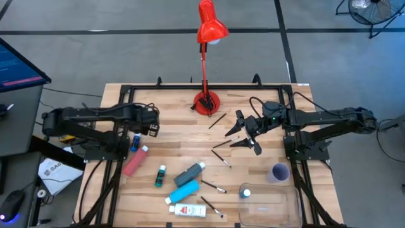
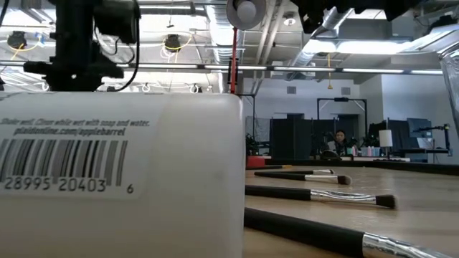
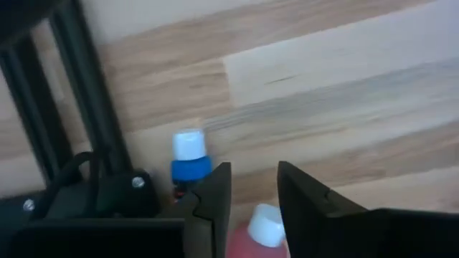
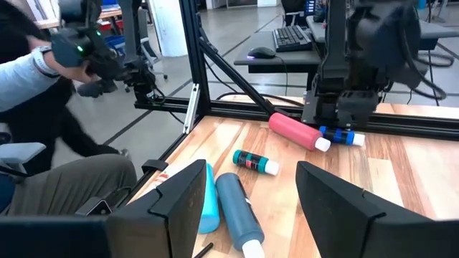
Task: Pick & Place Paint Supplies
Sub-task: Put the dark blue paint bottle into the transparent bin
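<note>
The paint supplies lie scattered on the wooden table. A blue bottle (image 1: 136, 140) and a pink-red bottle (image 1: 134, 162) lie at the left. A small teal bottle (image 1: 160, 175), a dark teal bottle (image 1: 190, 172), a light blue tube (image 1: 183, 190) and a white tube (image 1: 186, 209) lie toward the near edge. Thin dark brushes (image 1: 221, 142) are strewn mid-table. My left gripper (image 3: 254, 168) hangs open, pointing down, above the pink-red bottle's white cap (image 3: 265, 226), beside the blue bottle (image 3: 190, 159). My right gripper (image 4: 247, 175) hovers open and level over the brushes at mid-right.
A red desk lamp (image 1: 206, 101) stands at the far middle. A lilac cup (image 1: 278, 172) and a clear plastic tray (image 1: 272, 204) stand near right. A black frame rail (image 3: 93, 107) runs close beside the left gripper. A person sits beyond the table's near edge.
</note>
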